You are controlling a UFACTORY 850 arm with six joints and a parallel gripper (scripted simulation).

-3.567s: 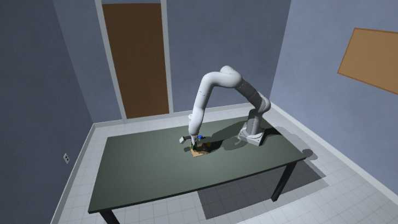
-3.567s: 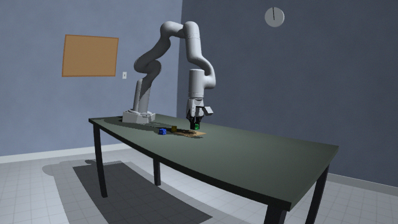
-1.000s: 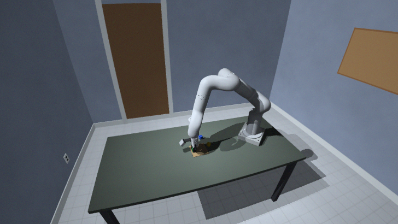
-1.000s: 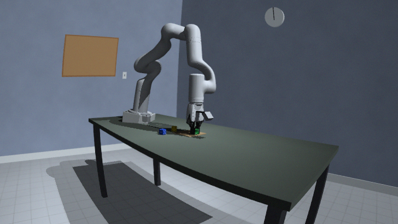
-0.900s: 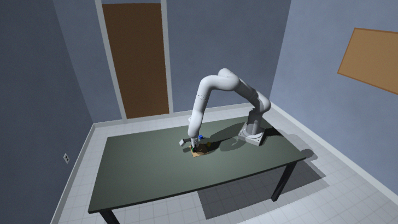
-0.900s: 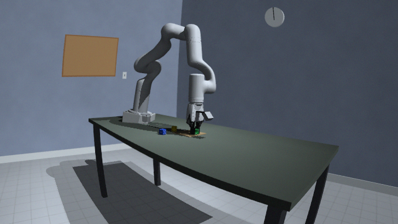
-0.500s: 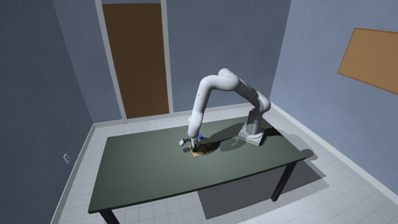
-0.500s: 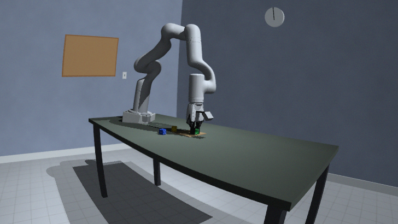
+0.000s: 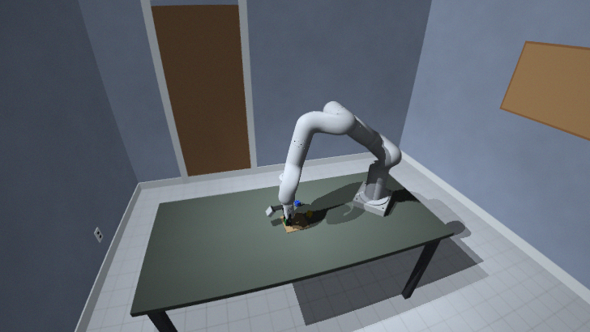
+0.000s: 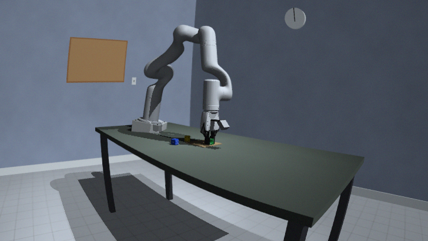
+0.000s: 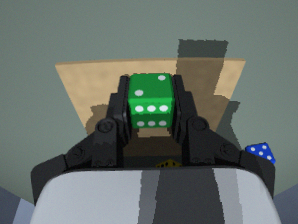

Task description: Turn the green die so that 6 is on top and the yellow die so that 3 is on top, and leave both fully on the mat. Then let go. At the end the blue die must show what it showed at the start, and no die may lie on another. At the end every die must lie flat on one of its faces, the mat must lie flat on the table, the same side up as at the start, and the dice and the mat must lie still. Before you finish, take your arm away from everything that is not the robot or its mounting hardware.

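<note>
Top: high, far, facing down across table; exterior: tableside, farther back; wrist: close, looking down; all share mat (image 9: 295, 227) (image 10: 200, 145) (image 11: 80, 75).

Robot arm (image 9: 330, 122) (image 10: 208, 53), one: smooth pale grey-white tubular segments, rounded elbows; tiny dark dots by a segment seam.
Base (image 9: 384, 209) (image 10: 140, 126), one: pale, block-like, chamfered corners; dark dots on its plate in the top view.
Gripper (image 9: 288, 220) (image 10: 209, 140) (image 11: 150, 89), one: pale housing; black, angular, jointed finger linkages, round pivots at eight and four o'clock of the fingertips in the wrist view.
Side-mounted box (image 9: 270, 210) (image 10: 223, 124), one: light grey, black bracket.
</note>
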